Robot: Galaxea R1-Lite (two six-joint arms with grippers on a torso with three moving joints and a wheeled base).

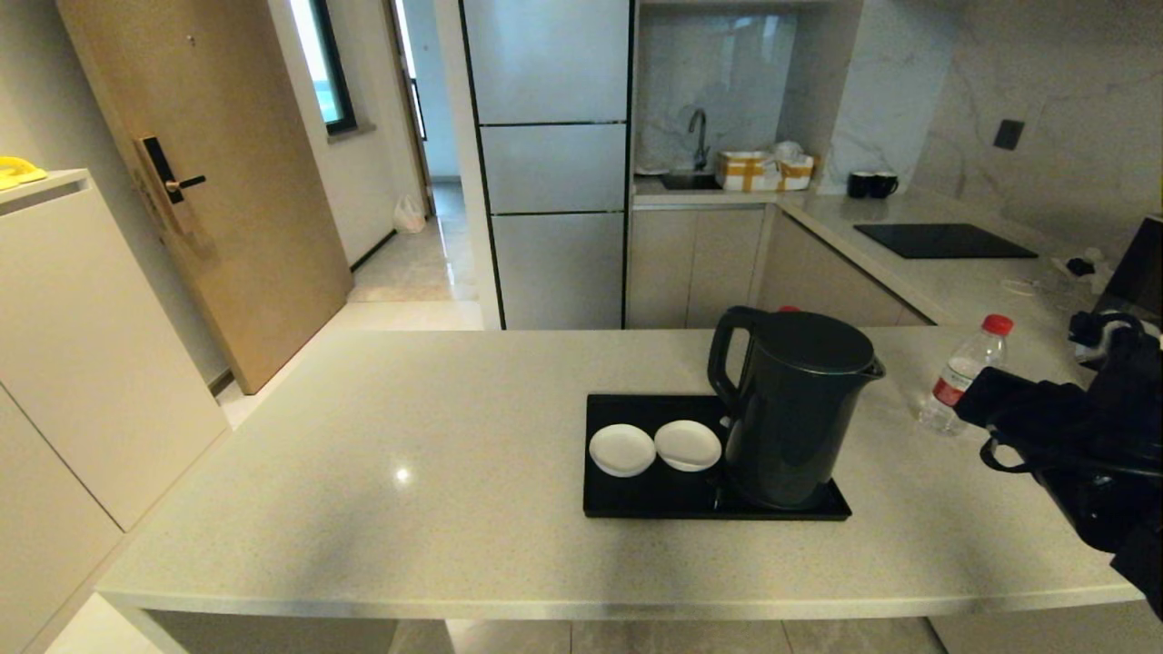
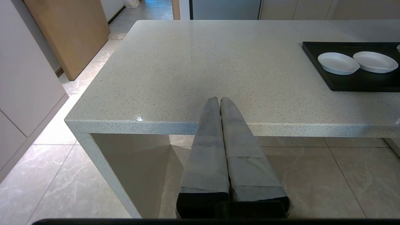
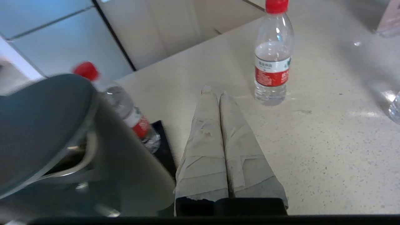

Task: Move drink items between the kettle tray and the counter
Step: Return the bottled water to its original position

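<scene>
One water bottle (image 1: 963, 371) (image 3: 271, 62) with a red cap stands upright on the speckled counter (image 1: 409, 436), to the right of the kettle. A second bottle (image 3: 131, 115) stands at the back corner of the black kettle tray (image 1: 636, 498) (image 3: 162, 147); in the head view only its red cap (image 1: 789, 310) peeks over the dark kettle (image 1: 790, 409). My right gripper (image 3: 215, 92) hangs shut and empty above the counter on the near side of the standing bottle, not touching it. My left gripper (image 2: 219, 99) is shut and empty at the counter's near edge, left of the tray.
Two round white coasters (image 1: 622, 450) (image 1: 688, 445) lie on the tray beside the kettle. A black cooktop panel (image 1: 945, 241) and two dark mugs (image 1: 872, 184) sit on the side counter at the back right. Something clear (image 3: 395, 107) stands right of the bottle.
</scene>
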